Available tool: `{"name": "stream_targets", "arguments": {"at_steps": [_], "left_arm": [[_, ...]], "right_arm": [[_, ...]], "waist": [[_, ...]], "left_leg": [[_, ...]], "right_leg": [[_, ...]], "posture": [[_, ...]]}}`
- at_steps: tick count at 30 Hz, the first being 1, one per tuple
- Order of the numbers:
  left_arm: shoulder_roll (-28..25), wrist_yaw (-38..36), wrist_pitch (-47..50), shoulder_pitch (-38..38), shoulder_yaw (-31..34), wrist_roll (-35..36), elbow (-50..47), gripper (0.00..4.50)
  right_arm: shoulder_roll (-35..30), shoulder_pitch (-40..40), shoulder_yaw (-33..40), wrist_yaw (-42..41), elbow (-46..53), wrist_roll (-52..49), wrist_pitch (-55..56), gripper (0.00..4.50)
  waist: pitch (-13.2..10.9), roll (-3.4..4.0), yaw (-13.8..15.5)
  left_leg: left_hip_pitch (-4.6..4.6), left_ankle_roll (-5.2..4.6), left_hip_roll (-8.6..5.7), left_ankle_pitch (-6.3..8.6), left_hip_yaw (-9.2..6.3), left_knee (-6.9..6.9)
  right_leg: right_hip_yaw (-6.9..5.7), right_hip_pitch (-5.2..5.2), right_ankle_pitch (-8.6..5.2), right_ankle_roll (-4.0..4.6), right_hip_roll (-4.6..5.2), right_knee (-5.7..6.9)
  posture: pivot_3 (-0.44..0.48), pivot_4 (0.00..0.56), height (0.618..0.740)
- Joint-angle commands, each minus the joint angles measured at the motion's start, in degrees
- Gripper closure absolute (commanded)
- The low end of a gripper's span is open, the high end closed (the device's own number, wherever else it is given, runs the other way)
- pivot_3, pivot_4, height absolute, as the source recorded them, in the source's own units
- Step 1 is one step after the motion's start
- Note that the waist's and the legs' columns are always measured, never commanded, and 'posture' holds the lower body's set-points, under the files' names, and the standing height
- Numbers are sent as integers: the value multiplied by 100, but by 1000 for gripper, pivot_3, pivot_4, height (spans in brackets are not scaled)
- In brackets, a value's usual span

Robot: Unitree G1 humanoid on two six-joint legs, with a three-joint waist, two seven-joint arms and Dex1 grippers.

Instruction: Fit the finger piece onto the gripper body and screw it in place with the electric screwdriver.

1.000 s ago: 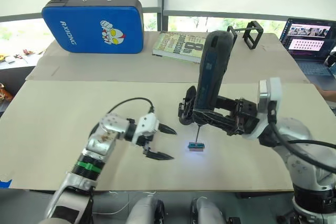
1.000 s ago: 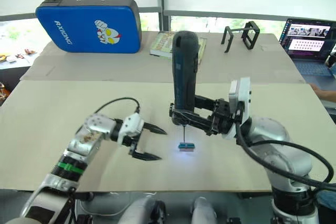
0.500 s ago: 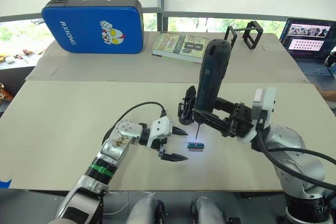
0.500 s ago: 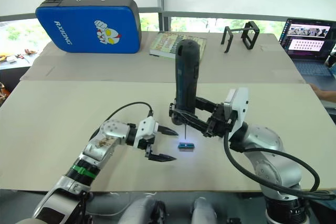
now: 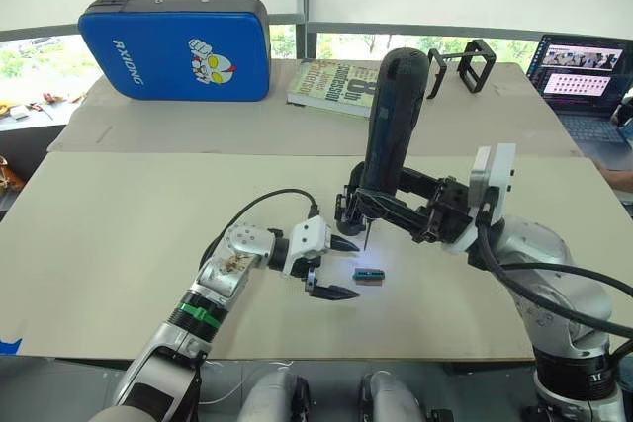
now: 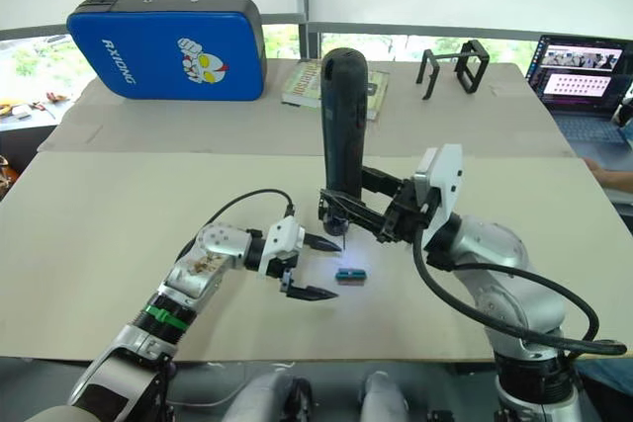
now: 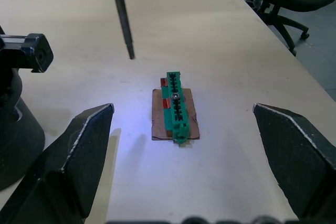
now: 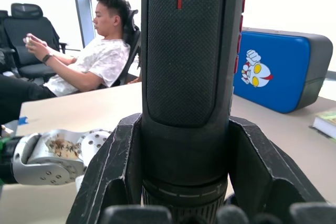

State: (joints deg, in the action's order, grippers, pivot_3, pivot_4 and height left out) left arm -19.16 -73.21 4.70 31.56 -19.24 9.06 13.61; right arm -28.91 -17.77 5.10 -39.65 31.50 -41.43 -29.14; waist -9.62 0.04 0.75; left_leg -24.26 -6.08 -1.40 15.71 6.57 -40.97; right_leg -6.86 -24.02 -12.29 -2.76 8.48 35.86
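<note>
A pale beige table (image 5: 119, 234) fills the lower half of the head views, with a second cardboard-covered surface behind it under a row of windows. At the upper left of the frame lies a blue padded case (image 5: 176, 44), a book (image 5: 336, 84) sits at upper centre, an open black wire-frame stand (image 5: 465, 64) at upper right, and a laptop (image 5: 582, 71) glows at the far right edge. In the right wrist view a seated person (image 8: 100, 59) shows at upper left.

The right gripper (image 5: 358, 212), at frame centre, is clamped on the electric screwdriver (image 5: 389, 121), which stands nearly upright; its thin bit (image 7: 121, 11) points down and ends above the table, clear of the small green-and-dark block (image 5: 368, 274) (lit by a bluish patch of light). The left gripper (image 5: 336, 267), just left of centre, has its fingers spread wide apart and holds nothing; the block lies just beside its fingertips, framed between the two fingers (image 7: 79, 150) in the left wrist view.
</note>
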Motion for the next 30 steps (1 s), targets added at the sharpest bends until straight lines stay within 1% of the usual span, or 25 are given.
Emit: {"name": "stream_targets", "arguments": {"at_steps": [1, 6, 17, 30], "left_arm": [[35, 16, -146, 94, -29, -11, -31, 0], [47, 21, -190, 133, -31, -12, 29, 0], [87, 55, -197, 212, -34, -6, 68, 0], [68, 34, -204, 222, -43, -4, 82, 0]], "right_arm": [[-50, 81, 97, 231, 731, -304, -98, 2637], [-94, 213, 100, 312, 892, -374, -145, 2637], [-150, 478, 90, -61, 487, -56, 236, 2637], [-18, 680, 65, -206, 429, 117, 435, 2637]], "waist": [[0, 0, -2], [0, 0, -5], [0, 0, -6], [0, 0, -4]], "left_leg": [[0, 0, 0, 0, 0, 1], [2, 0, 0, 0, 1, -1], [1, -1, -1, 0, 1, -1], [1, -1, -1, 0, 1, -2]], "right_leg": [[0, 0, 0, 0, 0, 1], [0, 0, 0, 0, 0, 0], [1, 1, 0, 0, 0, 1], [1, 0, 0, 0, 0, 2]], "posture": [[0, 150, 740], [0, 150, 740], [0, 150, 740], [0, 150, 740]]}}
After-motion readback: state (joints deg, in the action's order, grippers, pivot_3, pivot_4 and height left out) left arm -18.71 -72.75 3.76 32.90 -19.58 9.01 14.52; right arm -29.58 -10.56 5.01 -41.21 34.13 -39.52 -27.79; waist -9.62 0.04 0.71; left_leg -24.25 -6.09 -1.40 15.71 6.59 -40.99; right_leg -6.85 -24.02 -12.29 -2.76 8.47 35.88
